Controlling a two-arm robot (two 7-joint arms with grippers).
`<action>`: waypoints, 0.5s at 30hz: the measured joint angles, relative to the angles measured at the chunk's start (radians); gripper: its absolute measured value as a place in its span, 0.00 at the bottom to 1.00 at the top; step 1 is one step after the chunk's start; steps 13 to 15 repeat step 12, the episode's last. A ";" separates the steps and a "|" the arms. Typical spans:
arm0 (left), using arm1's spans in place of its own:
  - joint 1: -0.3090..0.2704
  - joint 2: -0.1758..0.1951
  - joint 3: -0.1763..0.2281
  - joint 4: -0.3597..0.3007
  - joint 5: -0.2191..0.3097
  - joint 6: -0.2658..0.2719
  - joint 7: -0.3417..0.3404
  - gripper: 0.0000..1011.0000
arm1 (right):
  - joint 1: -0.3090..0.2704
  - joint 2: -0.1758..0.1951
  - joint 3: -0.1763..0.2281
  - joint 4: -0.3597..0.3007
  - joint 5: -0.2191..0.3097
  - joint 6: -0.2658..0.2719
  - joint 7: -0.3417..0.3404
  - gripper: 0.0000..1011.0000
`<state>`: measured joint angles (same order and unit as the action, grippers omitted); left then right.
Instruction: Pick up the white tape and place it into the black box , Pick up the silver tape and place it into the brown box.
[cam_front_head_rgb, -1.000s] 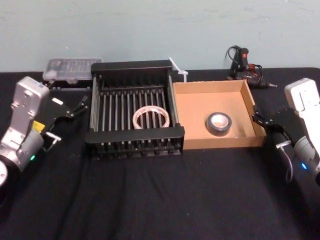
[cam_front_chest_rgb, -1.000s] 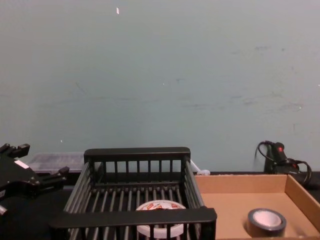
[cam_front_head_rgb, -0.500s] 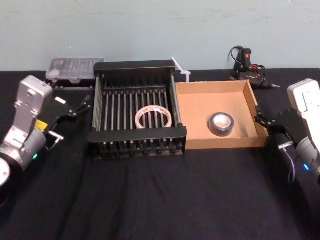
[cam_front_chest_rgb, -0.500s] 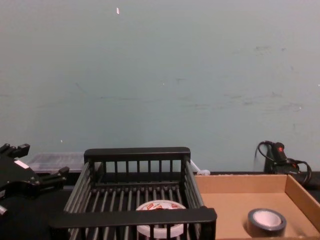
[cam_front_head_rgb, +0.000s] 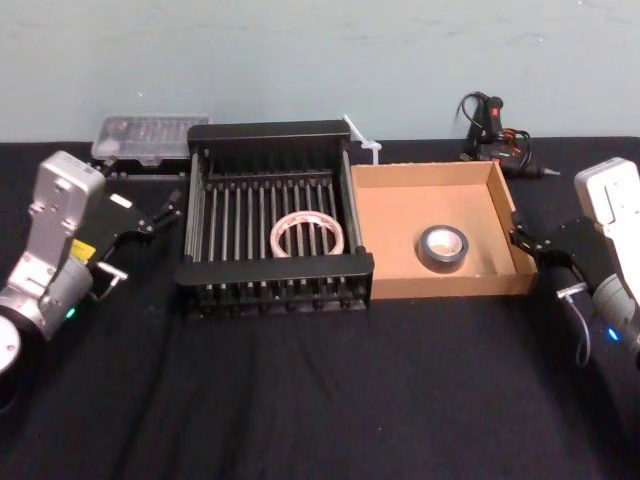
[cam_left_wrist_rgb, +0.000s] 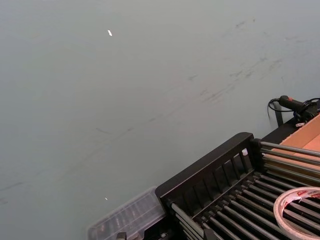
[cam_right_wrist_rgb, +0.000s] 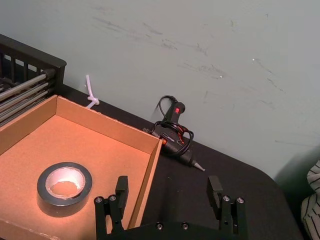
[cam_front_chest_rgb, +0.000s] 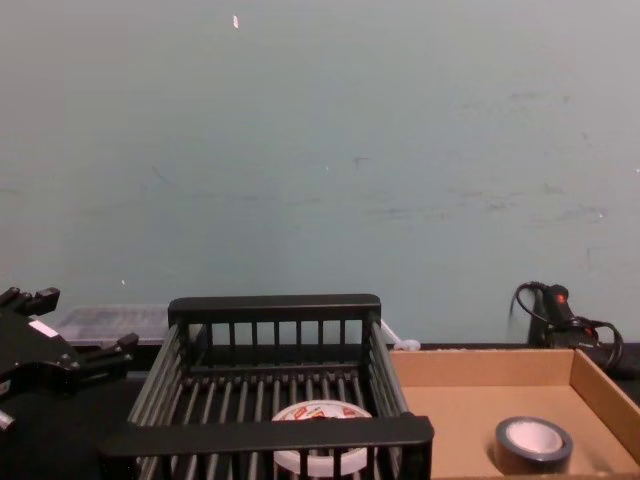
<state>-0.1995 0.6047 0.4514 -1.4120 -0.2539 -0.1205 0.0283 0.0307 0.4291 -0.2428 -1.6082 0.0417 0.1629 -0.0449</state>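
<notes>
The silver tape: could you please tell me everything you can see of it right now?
The silver tape is a dark grey-silver roll with a pale whitish inner core. It lies flat, hole upward, on the floor of the brown box, towards the box's right half and clear of its low cardboard walls. Only the floor touches it. The right gripper sits open just outside the box's right wall, holding nothing.

Matt cardboard brown box (cam_front_head_rgb: 395, 205)

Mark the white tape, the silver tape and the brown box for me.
white tape (cam_front_head_rgb: 306, 235), head view, on the roll's ring.
silver tape (cam_front_head_rgb: 441, 248), head view, on the grey rim around the core.
brown box (cam_front_head_rgb: 392, 235), head view, on bare floor left of the roll.
</notes>
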 joint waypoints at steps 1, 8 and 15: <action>0.000 0.000 0.000 0.000 0.000 0.000 0.000 0.99 | 0.000 0.000 0.000 0.000 0.000 0.000 0.000 0.99; 0.000 0.000 0.000 0.000 0.000 0.000 0.000 0.99 | 0.000 0.000 0.000 0.000 0.000 0.000 0.000 0.99; 0.000 0.000 0.000 0.000 0.000 0.000 0.000 0.99 | 0.000 0.000 0.000 0.000 0.000 0.000 0.000 0.99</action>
